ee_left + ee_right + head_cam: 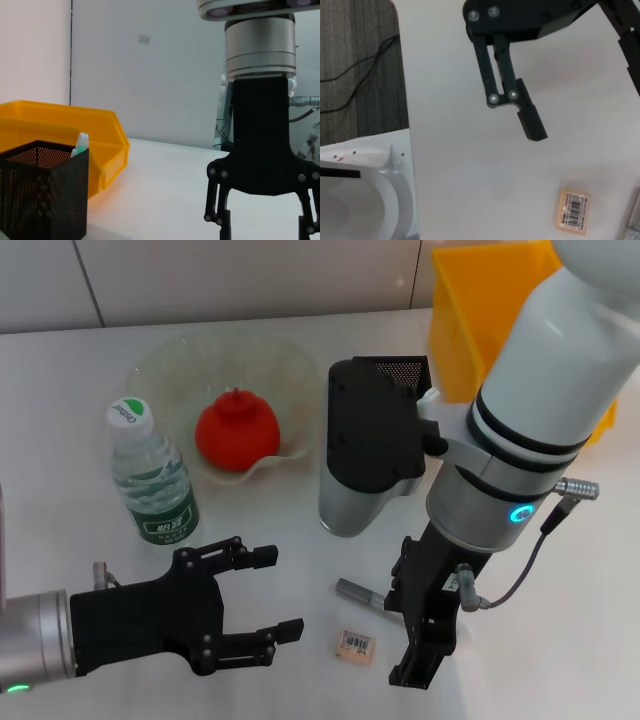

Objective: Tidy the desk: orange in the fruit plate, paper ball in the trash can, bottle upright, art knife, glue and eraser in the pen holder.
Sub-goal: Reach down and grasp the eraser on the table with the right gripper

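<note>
The orange lies in the pale-green fruit plate. The bottle stands upright left of it. The eraser lies on the desk near the front; it also shows in the right wrist view. A grey pen-like tool lies just behind it. My right gripper points down just right of the eraser, and the left wrist view shows it open and empty. My left gripper is open and empty, left of the eraser. The black mesh pen holder holds a green-and-white item. The paper ball is out of view.
The yellow trash can stands at the back right, behind the pen holder, which my right wrist partly hides. The trash can also shows in the left wrist view. One of the left gripper's fingers shows in the right wrist view, as do the desk edge and the floor beyond it.
</note>
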`<state>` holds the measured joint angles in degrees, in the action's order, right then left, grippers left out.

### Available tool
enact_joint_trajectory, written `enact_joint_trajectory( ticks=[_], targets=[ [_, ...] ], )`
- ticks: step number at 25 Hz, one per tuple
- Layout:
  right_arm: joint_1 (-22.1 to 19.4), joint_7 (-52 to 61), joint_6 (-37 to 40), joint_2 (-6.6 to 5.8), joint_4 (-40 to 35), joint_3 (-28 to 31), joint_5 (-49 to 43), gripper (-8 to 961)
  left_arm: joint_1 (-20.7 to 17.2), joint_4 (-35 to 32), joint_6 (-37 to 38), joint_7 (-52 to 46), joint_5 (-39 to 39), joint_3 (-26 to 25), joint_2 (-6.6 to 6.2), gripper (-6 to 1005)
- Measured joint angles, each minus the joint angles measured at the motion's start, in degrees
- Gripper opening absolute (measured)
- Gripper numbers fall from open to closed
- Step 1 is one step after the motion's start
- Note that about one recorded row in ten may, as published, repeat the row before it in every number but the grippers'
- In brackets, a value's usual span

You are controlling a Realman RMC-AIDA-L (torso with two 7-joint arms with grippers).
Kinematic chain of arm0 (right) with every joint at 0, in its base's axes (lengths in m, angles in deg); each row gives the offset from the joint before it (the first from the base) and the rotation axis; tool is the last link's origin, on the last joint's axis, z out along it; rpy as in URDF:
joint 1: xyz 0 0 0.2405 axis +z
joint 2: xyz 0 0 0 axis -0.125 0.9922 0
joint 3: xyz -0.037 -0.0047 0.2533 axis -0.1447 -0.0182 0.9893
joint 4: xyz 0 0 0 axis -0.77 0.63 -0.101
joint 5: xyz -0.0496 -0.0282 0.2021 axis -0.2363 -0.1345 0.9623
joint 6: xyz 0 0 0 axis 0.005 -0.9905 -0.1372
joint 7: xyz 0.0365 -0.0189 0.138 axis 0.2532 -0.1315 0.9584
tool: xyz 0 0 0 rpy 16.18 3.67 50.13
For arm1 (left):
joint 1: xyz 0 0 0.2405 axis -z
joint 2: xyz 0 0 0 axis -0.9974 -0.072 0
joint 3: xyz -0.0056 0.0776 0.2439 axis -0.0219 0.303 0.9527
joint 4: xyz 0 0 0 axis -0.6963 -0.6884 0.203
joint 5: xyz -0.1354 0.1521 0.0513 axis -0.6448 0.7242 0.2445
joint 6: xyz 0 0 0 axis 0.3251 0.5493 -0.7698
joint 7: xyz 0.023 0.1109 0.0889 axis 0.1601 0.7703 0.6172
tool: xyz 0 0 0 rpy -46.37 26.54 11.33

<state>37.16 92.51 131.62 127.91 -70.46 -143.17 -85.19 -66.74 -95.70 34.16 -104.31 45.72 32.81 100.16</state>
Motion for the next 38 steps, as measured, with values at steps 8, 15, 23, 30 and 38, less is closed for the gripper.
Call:
enact_joint_trajectory(
  ticks=[8,15,23,30,38],
  targets=[
    [0.29,1.16,-1.32,0.00,-0.51,-1.94,-0.19,753,-1.51,0.11,0.01,0.45,0.05,-0.26,-0.59,815],
    [0.67,2.31,-3.55,0.10,0.02,-5.04,-0.15,750,-2.16,0.36,0.17,0.46,0.04,-0.38,-1.16,815],
    [0.70,4.23,-7.00,0.17,1.58,-7.95,-0.25,747,-2.12,0.73,0.13,0.49,0.03,-0.39,-1.14,815],
    [1.96,6.24,-10.78,0.18,4.95,-9.26,-0.34,745,-2.03,0.96,0.01,0.49,0.03,-0.34,-1.12,815],
    [3.06,6.81,-12.67,0.18,6.86,-10.10,-0.30,742,-2.17,1.40,0.02,0.48,0.03,-0.39,-1.31,815]
  ],
)
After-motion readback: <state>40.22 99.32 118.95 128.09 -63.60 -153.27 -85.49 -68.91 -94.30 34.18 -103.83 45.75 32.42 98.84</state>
